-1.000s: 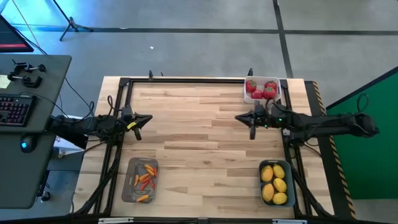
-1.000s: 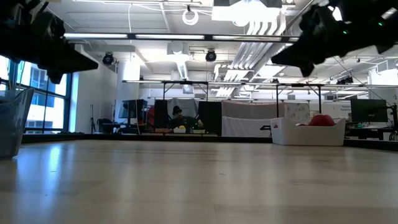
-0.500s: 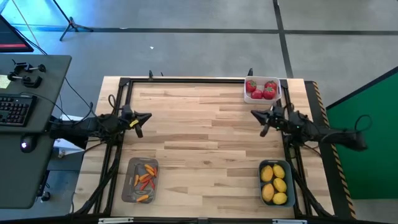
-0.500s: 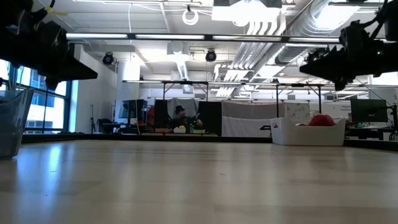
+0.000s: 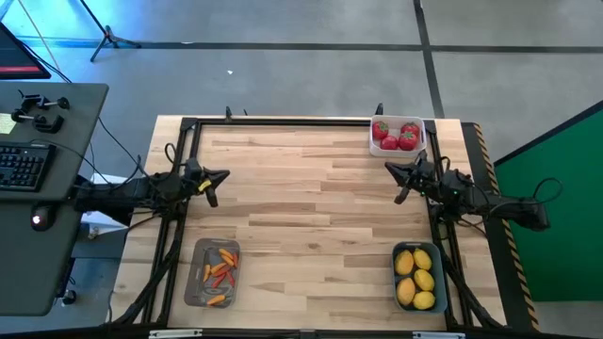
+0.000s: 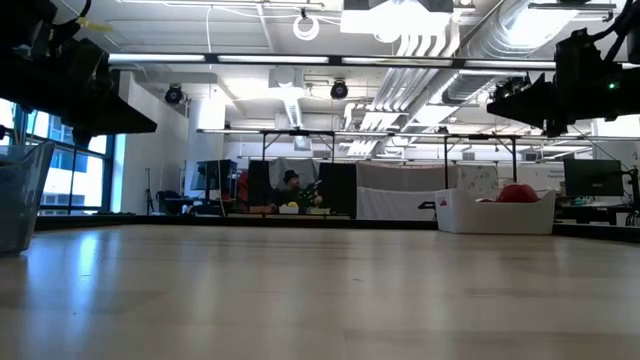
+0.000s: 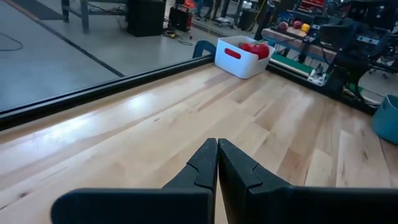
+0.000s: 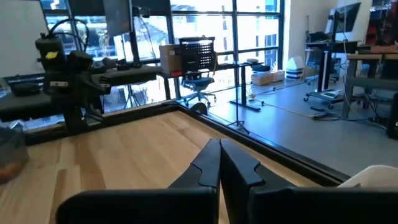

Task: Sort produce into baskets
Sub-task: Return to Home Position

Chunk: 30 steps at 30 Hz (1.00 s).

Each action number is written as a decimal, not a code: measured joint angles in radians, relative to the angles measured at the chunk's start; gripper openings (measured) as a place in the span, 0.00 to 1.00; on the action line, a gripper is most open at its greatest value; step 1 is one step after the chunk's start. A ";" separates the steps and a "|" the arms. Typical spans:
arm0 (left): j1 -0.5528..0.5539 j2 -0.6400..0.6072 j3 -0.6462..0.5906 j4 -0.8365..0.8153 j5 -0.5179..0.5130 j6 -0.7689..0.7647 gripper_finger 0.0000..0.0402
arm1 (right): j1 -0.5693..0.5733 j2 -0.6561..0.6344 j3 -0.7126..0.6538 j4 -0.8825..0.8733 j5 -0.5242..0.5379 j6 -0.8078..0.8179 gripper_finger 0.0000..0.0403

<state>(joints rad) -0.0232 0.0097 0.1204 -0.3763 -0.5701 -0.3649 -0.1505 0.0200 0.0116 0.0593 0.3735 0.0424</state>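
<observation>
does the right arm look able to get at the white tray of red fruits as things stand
Probably yes: the right claw hangs shut above bare table near the white tray, whose top is open, with nothing between them.

flr: grey concrete [image 5: 283, 75] spreading out w/ dark seams | desk [image 5: 66, 113] w/ kbd [image 5: 21, 167] sitting off to one side | green panel [image 5: 556, 155] standing opposite | ceiling: ducts [image 6: 440, 60] running overhead, strip lights [image 6: 280, 58] glowing | windows [image 8: 255, 25] letting daylight in

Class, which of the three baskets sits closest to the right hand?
The white basket holding red fruits, beside the right hand; the lemon basket and pepper basket sit farther off.
</observation>
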 joint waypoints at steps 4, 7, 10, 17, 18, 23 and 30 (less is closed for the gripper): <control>0.005 0.000 0.000 0.000 0.004 0.000 0.00 | 0.000 0.000 0.000 0.000 -0.001 -0.006 0.00; 0.004 0.000 0.000 0.000 0.030 0.003 0.00 | 0.000 0.000 0.000 0.000 -0.002 0.006 0.00; 0.004 0.000 0.000 0.000 0.042 0.026 0.00 | 0.000 0.000 0.000 0.000 -0.003 0.006 0.00; 0.004 0.000 0.000 0.002 0.041 0.004 0.00 | 0.000 0.000 0.000 0.000 -0.003 0.009 0.00; 0.004 0.000 0.000 0.002 0.042 0.009 0.00 | 0.000 0.000 0.000 0.000 -0.003 0.009 0.00; 0.003 0.000 0.000 0.002 0.041 0.008 0.00 | 0.000 0.000 0.000 0.000 -0.003 0.009 0.00; 0.003 0.000 0.000 0.002 0.041 0.011 0.00 | 0.000 0.000 0.000 0.000 -0.003 0.009 0.00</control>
<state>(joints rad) -0.0200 0.0101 0.1204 -0.3744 -0.5293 -0.3534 -0.1505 0.0200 0.0116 0.0597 0.3710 0.0517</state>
